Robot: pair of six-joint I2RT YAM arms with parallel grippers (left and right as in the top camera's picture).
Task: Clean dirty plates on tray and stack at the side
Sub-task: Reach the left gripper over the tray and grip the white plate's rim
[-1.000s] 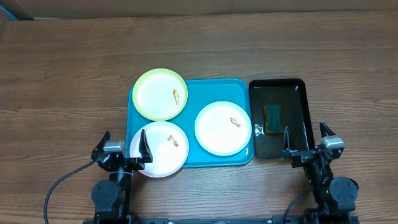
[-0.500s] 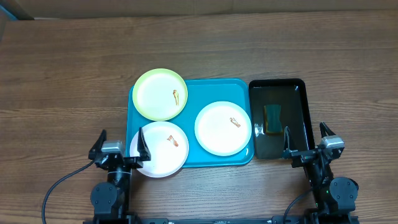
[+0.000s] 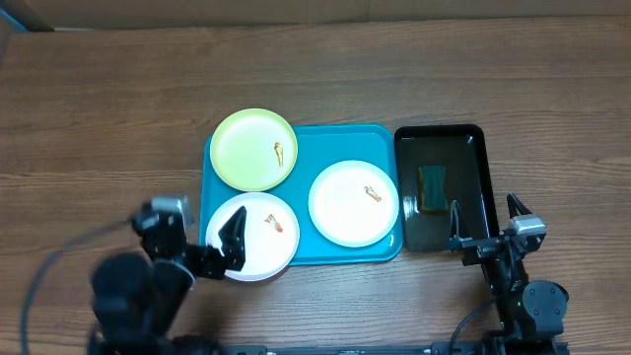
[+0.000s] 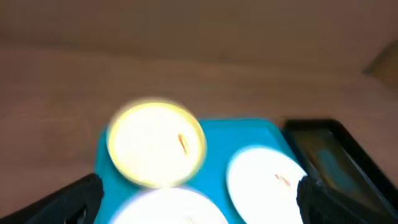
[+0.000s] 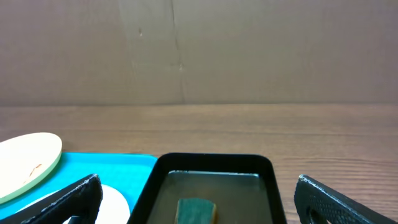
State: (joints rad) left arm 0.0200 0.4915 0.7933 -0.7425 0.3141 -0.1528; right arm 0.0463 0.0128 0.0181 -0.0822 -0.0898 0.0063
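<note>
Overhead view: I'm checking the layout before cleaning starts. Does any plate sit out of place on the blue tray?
Two do. The yellow-green plate overhangs the far left corner of the tray, and the near left white plate sticks out over its near rim. The right white plate sits inside.

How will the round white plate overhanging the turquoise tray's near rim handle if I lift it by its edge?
The round white plate looks thin, flat and rigid, so probably light and stiff. Its smooth surface may slip in a pinch. Overhanging the turquoise tray, it could rock or slide when nudged.
</note>
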